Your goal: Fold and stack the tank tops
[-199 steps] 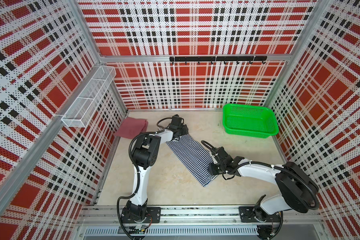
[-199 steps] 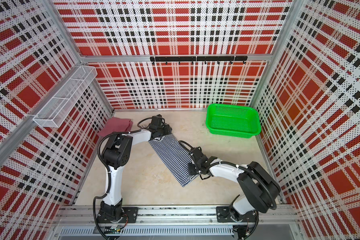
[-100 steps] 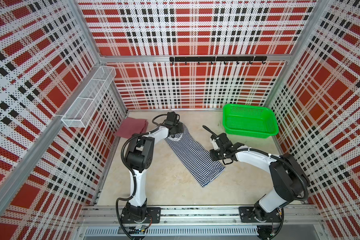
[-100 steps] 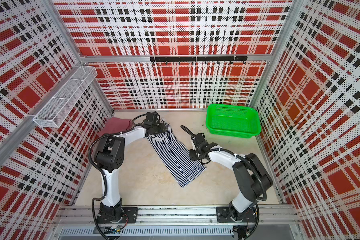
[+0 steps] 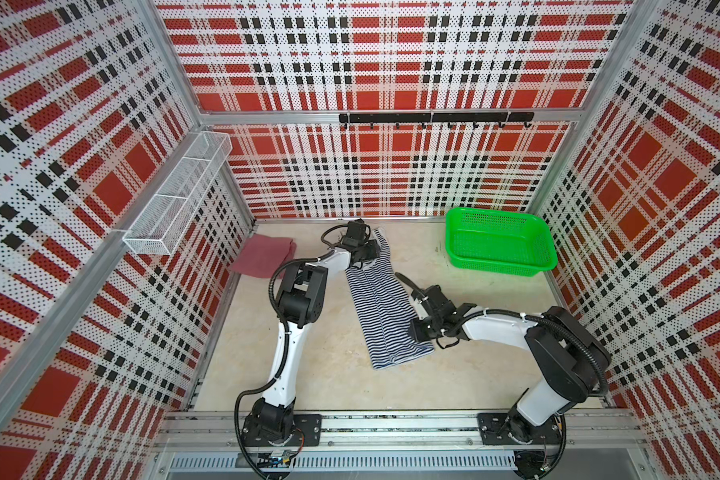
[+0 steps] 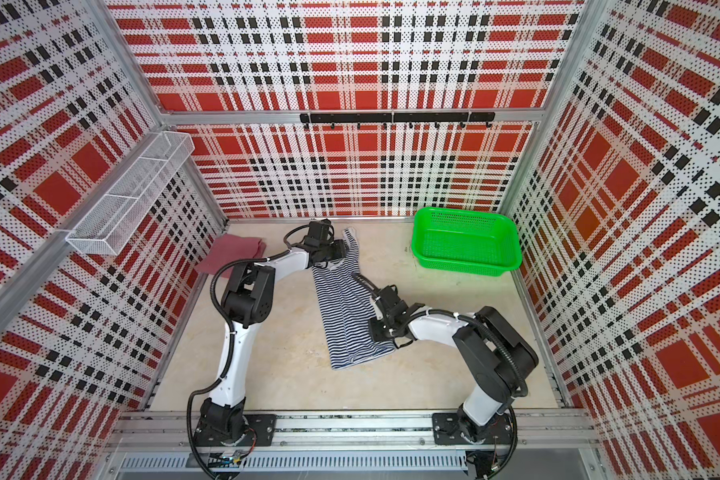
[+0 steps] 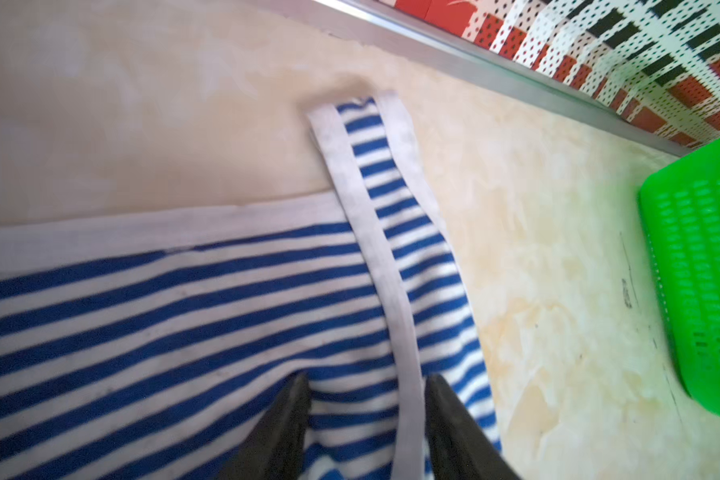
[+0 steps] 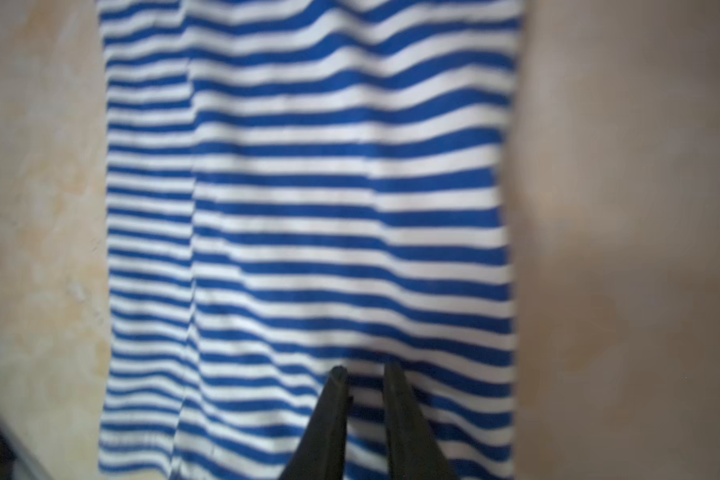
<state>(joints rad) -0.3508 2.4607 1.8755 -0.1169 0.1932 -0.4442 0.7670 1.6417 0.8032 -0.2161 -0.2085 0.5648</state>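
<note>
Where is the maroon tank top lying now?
In both top views the maroon tank top lies in the far-left corner, left of the striped tank top.

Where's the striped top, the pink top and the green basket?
striped top (image 5: 385,316): a top view, middle of its body.
pink top (image 5: 262,254): a top view, its centre.
green basket (image 5: 499,267): a top view, its front wall.

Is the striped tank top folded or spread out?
Folded lengthwise: the striped tank top lies as a narrow strip with a layer edge along it.
</note>
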